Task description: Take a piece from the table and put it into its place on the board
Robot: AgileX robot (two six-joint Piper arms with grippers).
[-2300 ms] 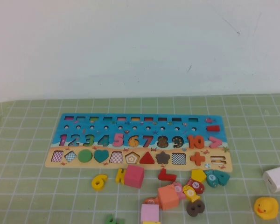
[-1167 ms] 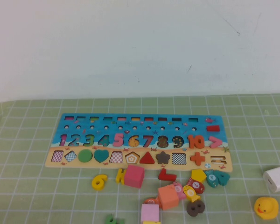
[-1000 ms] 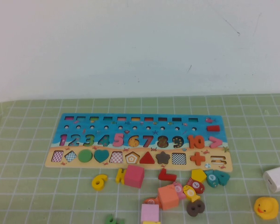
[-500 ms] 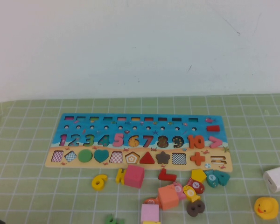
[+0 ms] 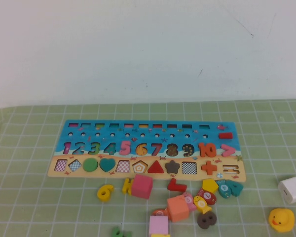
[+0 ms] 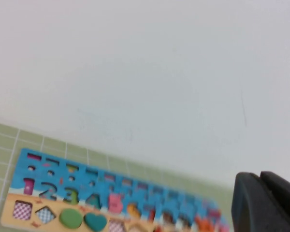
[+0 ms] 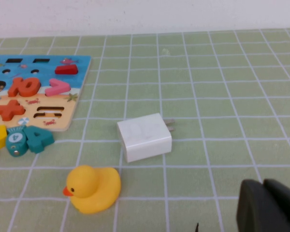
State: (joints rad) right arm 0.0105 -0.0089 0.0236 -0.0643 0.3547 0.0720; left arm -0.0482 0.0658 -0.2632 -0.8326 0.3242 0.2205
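The yellow numeral "6" lies flat on the green checked cloth, just in front of the board's left half. The long board has a blue top with numerals 1-10 and a tan strip of shapes; its "6" place is near the middle. The board also shows in the left wrist view and its right end in the right wrist view. Neither gripper shows in the high view. My left gripper is shut and empty, raised, facing the board. My right gripper is shut and empty, low over the cloth right of the board.
Loose pieces lie in front of the board: a pink cube, a red piece, a salmon block, a yellow pentagon, a teal "4", a brown "8". A white charger and yellow duck sit at the right.
A dark bit that showed at the bottom-left corner of the high view half a second ago is gone. The pieces and the board have not moved.
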